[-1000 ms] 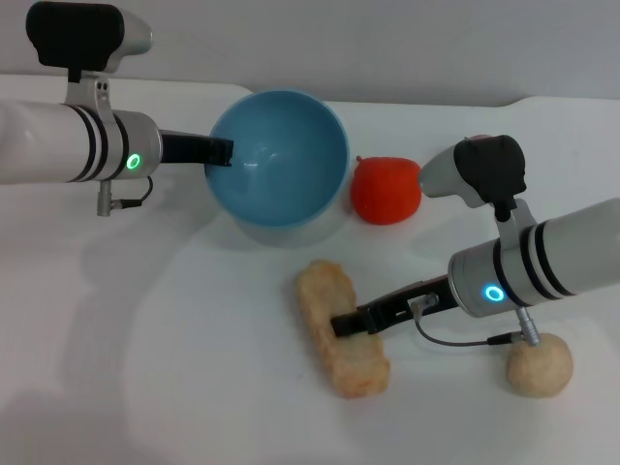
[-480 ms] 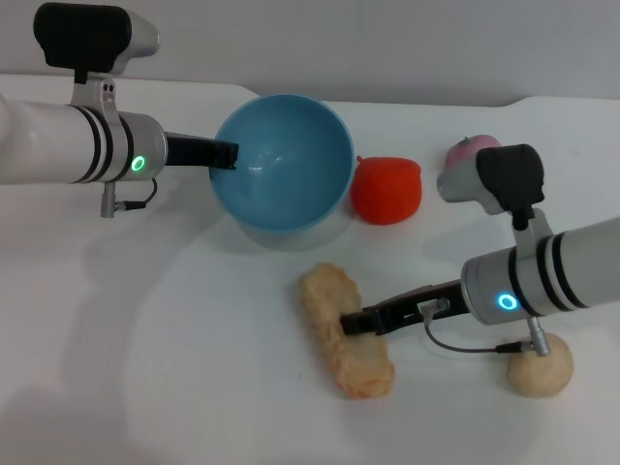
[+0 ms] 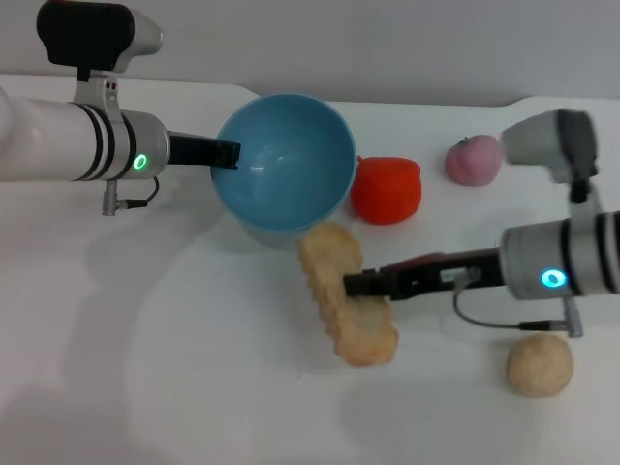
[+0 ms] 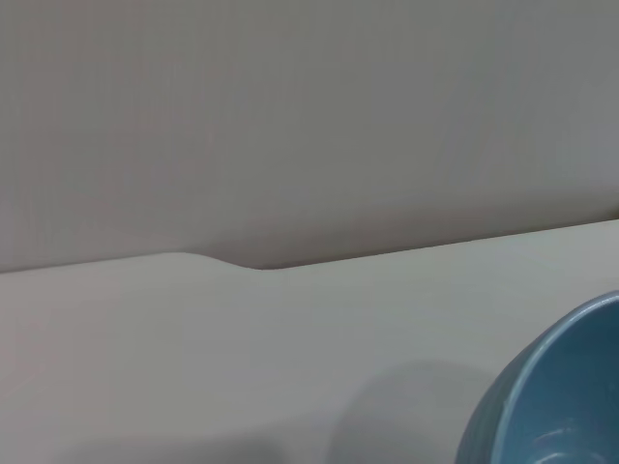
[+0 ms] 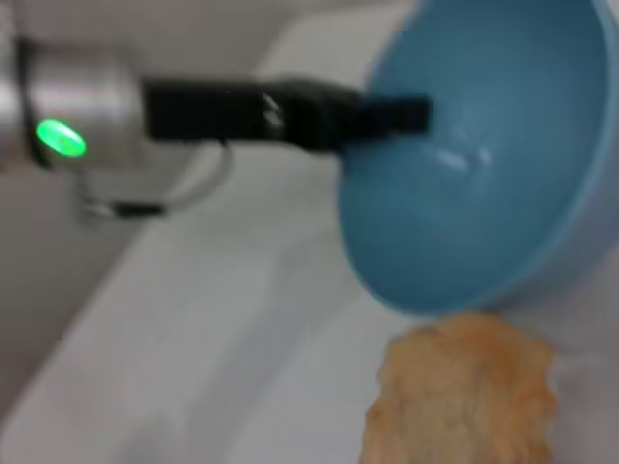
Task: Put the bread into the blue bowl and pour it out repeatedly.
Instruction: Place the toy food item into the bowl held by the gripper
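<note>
The bread (image 3: 344, 295), a long golden-tan crumbly loaf, hangs a little above the table just in front of the blue bowl (image 3: 284, 160). My right gripper (image 3: 356, 285) is shut on its middle, reaching in from the right. The light-blue bowl is tilted with its opening toward the front, and my left gripper (image 3: 227, 153) is shut on its left rim. In the right wrist view the bread (image 5: 462, 402) lies just below the bowl (image 5: 493, 155), with the left gripper (image 5: 387, 114) on the rim. The left wrist view shows only the bowl's edge (image 4: 551, 401).
A red-orange lumpy toy (image 3: 386, 190) sits right of the bowl. A pink toy (image 3: 473, 160) is farther right at the back. A small beige ball (image 3: 539, 364) lies at the front right. The white table's back edge meets a grey wall.
My right gripper has lifted the bread off the table and carried it back toward the bowl. The right arm has shifted right, uncovering the pink toy. The bowl has barely moved.
</note>
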{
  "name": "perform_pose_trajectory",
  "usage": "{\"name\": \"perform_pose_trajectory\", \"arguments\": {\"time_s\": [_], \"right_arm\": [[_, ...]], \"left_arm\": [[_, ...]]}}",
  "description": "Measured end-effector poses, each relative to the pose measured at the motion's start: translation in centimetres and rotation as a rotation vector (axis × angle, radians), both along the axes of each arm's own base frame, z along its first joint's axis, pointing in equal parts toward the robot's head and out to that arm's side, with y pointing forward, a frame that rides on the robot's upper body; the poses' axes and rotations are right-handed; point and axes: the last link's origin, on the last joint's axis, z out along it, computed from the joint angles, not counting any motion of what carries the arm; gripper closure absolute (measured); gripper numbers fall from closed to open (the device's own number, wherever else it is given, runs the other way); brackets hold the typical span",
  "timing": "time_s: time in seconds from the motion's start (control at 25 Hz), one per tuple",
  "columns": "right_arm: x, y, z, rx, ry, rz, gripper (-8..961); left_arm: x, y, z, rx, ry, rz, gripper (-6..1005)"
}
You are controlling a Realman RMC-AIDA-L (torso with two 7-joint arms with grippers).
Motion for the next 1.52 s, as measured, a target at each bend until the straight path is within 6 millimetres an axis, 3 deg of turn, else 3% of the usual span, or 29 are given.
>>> {"name": "perform_pose_trajectory", "arguments": {"time_s": [0.36,0.56,0.72,0.92,1.16,1.52], "right_arm": [[-0.4,-0.2,5.7,0.117,0.179,0.161,810],[-1.3,1.0,6.8,0.23,0.19,0.277,823],[-2.8,2.2,6.4,0.312,0.148,0.423,826],[-3.3,3.1,4.6,0.355,0.038,0.528,827],[-3.0,4.2,3.9,0.449,0.02,0.45,836],[-2.6,4.1,3.2,0.421,0.041,0.409,826]], "left_arm": [[-0.2,-0.2,-0.7,-0.046,0.008,0.014,1000],[0.4,-0.6,-1.4,-0.112,-0.002,0.019,999],[1.4,-1.0,-2.0,-0.182,-0.013,0.011,999],[2.3,-1.4,-2.5,-0.251,-0.03,0.02,1000],[2.8,-1.7,-2.7,-0.273,-0.054,0.021,999],[3.2,-1.7,-2.9,-0.279,-0.071,0.018,1000]]}}
